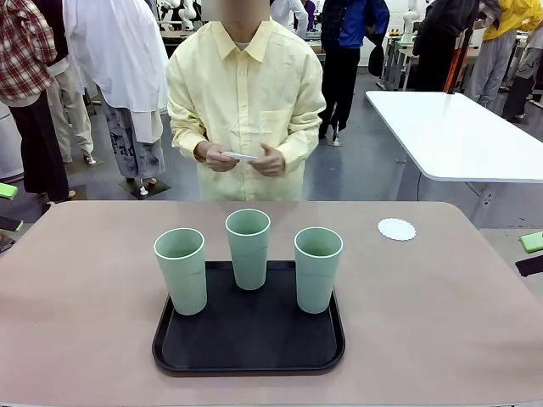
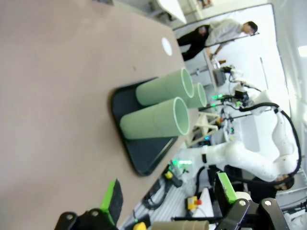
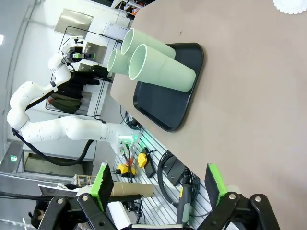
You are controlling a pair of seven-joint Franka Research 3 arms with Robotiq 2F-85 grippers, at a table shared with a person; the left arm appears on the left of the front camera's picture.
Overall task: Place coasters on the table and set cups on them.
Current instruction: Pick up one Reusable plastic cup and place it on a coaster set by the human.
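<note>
Three pale mint-green cups (image 1: 180,270) (image 1: 248,248) (image 1: 317,268) stand upright on a black tray (image 1: 249,352) on the beige table (image 1: 441,314). One white lacy coaster (image 1: 396,229) lies on the table at the far right. The person at the far side holds more white coasters (image 1: 240,156) in both hands. My left gripper (image 1: 7,208) sits at the left edge and my right gripper (image 1: 532,253) at the right edge, both off to the table's sides. The left gripper (image 2: 168,194) is open and empty, with the cups (image 2: 153,120) and coaster (image 2: 167,46) ahead of it. The right gripper (image 3: 158,184) is open and empty too, looking at the cups (image 3: 163,69) and coaster (image 3: 290,5).
A white glossy table (image 1: 458,136) stands behind on the right. Bare tabletop lies to the left and right of the tray (image 3: 168,103) and between it and the person. Other people stand farther back.
</note>
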